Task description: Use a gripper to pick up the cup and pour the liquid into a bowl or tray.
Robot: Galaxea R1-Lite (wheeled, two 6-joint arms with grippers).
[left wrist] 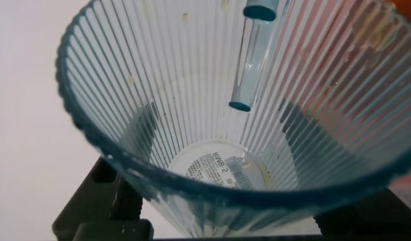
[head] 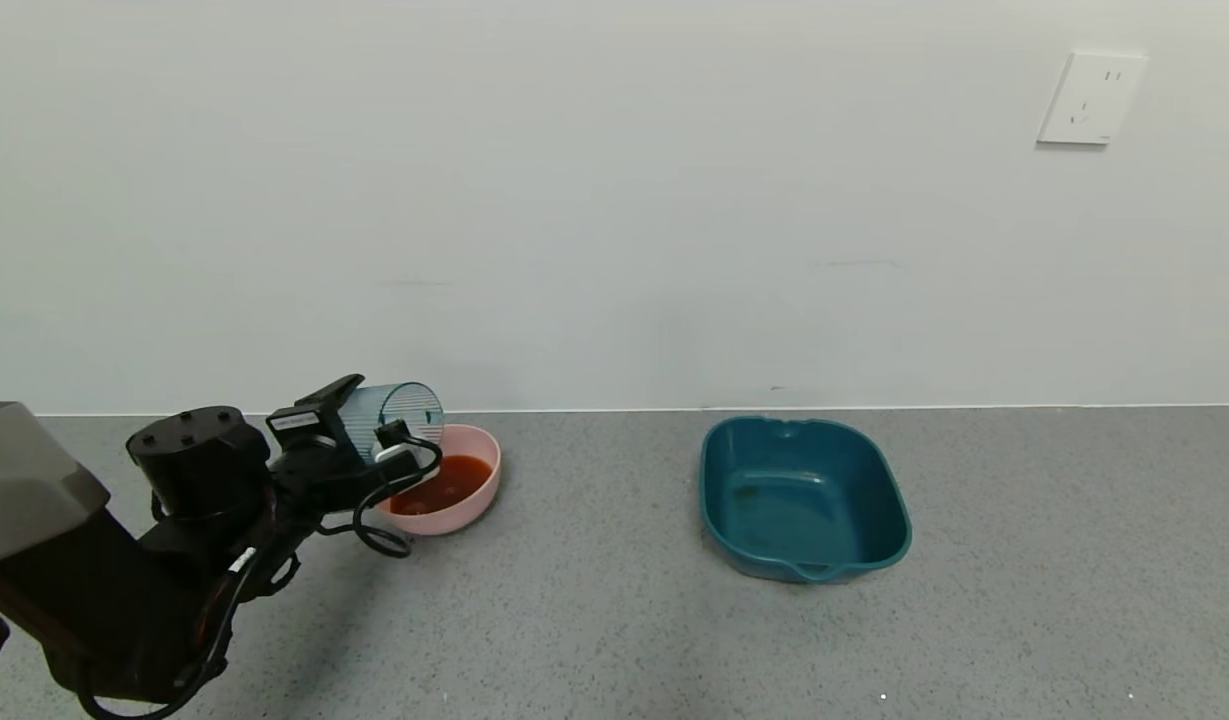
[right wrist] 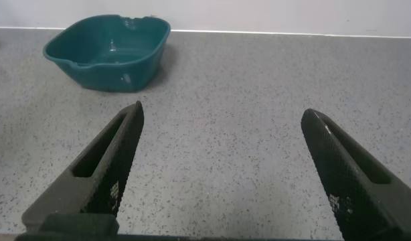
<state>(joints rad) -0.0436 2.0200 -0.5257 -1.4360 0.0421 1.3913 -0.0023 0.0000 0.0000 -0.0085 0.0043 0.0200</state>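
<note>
Left gripper [head: 369,440] is clamped tight on the cup [head: 399,412], tipped sideways over the bowl [head: 464,500] holding liquid [head: 444,485]; right gripper [right wrist: 222,167] is wide open, holding nothing.

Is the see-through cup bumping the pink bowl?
Cannot tell. In the head view the tipped cup overlaps the pink bowl's back rim, with no clear gap or contact showing; the wrist views don't settle it.

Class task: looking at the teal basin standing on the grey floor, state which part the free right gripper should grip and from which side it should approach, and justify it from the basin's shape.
Probably the rim of the teal basin: its walls are thin, it stands upright and open-topped. The open right gripper could come down from above, one finger inside and one outside a straight side.
</note>
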